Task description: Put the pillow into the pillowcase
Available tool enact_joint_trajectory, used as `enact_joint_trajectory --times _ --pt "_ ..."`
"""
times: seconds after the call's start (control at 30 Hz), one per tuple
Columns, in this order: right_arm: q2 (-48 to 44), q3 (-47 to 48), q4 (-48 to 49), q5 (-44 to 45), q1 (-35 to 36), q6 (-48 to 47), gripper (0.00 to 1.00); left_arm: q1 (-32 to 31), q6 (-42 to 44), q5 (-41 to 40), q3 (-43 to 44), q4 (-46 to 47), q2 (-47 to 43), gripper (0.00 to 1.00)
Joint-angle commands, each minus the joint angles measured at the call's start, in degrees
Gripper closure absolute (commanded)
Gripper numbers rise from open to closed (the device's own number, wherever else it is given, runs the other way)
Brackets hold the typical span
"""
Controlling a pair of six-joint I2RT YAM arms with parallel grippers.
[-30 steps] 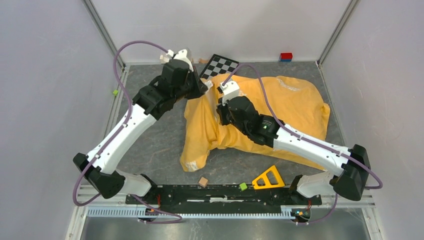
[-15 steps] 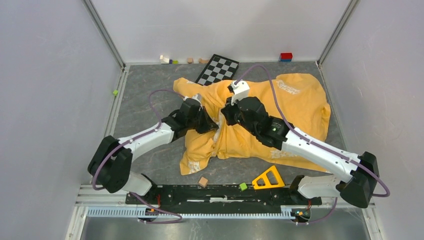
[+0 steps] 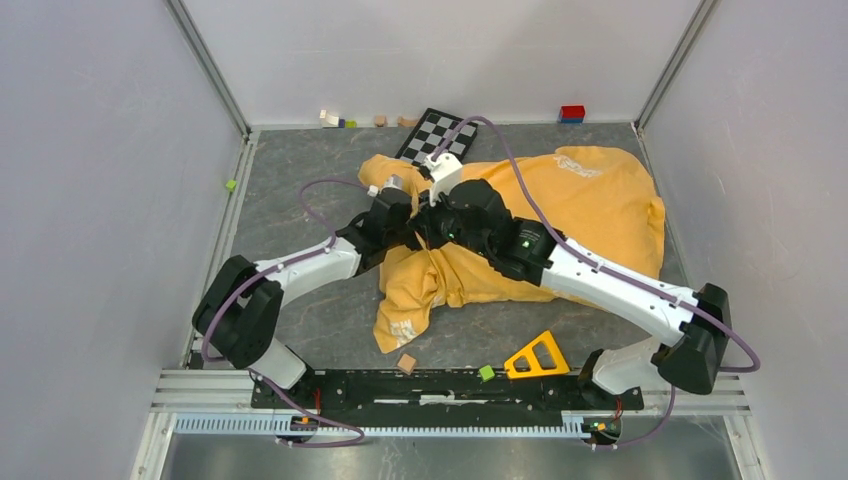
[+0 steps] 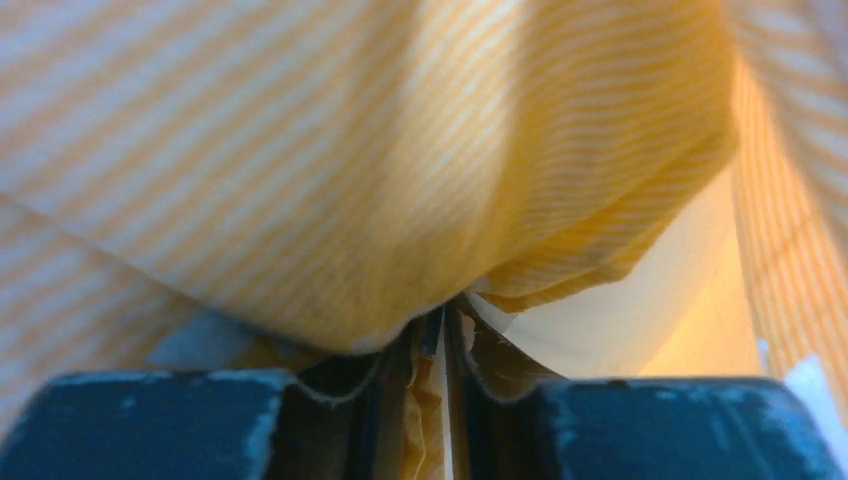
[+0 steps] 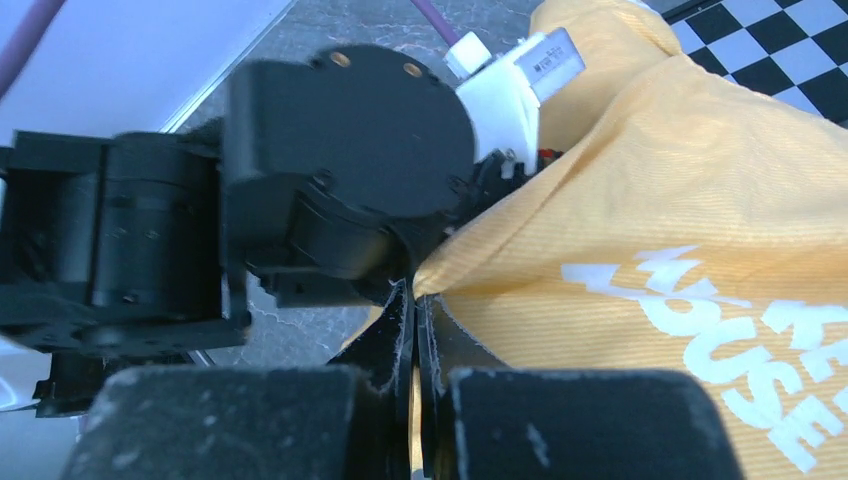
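Observation:
The orange-yellow pillowcase (image 3: 570,215) with white lettering lies bulging across the middle and right of the table, its loose end hanging toward the front (image 3: 405,320). The pillow shows only as an off-white surface inside the case in the left wrist view (image 4: 640,300); elsewhere it is hidden. My left gripper (image 3: 408,228) is shut on a fold of the pillowcase (image 4: 380,180). My right gripper (image 3: 432,222) is shut on the pillowcase edge (image 5: 640,230), right beside the left gripper's black body (image 5: 340,170).
A checkerboard (image 3: 432,135) lies at the back, partly under the cloth. Small blocks sit along the back wall (image 3: 335,119) and a red-blue block (image 3: 572,113) at back right. A yellow triangle (image 3: 538,355), green cube (image 3: 486,372) and tan cube (image 3: 406,362) lie near the front rail.
The left arm swung down from the back to the pillowcase's left end, close to the right gripper. Both grippers now meet there, and the cloth's left edge has bunched and shifted right.

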Motion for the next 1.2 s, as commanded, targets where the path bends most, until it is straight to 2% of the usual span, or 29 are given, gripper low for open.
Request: enact_joint_trajectory --times 0.0,0.2,0.33,0.47,0.57,0.67,0.73,0.8,0.83,0.9,1.0,1.17 --pt "-6.55 -5.49 6.4 -3.66 -2.17 1.0 1.0 -0.54 1.43 -2.93 -0.18 -3.56 -4.21 0.67" --pt "-11.06 -10.23 6.46 -2.16 -3.92 1.21 1.0 -1.04 6.15 1.89 -4.68 -7.62 -17.32 0.47" --pt "-12.01 -11.86 6.28 -1.47 -4.15 1.27 1.0 -1.68 11.2 0.25 -5.02 -16.81 -25.94 0.39" --pt "-11.57 -12.6 5.94 -1.31 -4.2 1.18 1.0 -3.37 14.77 -0.98 -4.44 -23.97 -31.79 0.36" --pt "-11.61 -12.84 5.42 -0.64 -4.23 1.0 1.0 -6.97 17.6 -3.2 -2.13 -30.68 -32.23 0.36" --pt "-11.81 -13.14 4.35 1.17 -4.19 0.65 1.0 -11.15 18.42 -8.6 -1.3 -34.77 -30.87 0.44" --pt "-11.75 -13.19 3.24 1.92 -4.21 0.6 1.0 -11.85 17.77 -8.61 -2.31 -33.35 -29.69 0.48" --pt "-11.96 -13.77 2.69 2.01 -4.19 0.87 0.96 -11.96 17.75 -8.54 -2.28 -31.48 -27.98 0.56" --pt "-12.11 -14.29 2.32 2.14 -4.19 1.02 0.93 -12.05 17.92 -8.45 -2.08 -30.11 -27.24 0.61" --pt "-12.58 -15.18 1.77 2.16 -4.15 1.44 0.86 -12.06 17.97 -8.82 -1.29 -28.34 -26.83 0.81" --pt "-13.28 -16.72 0.95 2.27 -3.07 1.93 0.7 -12.03 18.42 -10.0 0.06 -27.69 -27.52 0.95" --pt "-13.61 -19.65 1.13 3.88 -0.5 2.94 0.55 -12.04 19.07 -9.89 0.83 -27.26 -27.68 0.98"
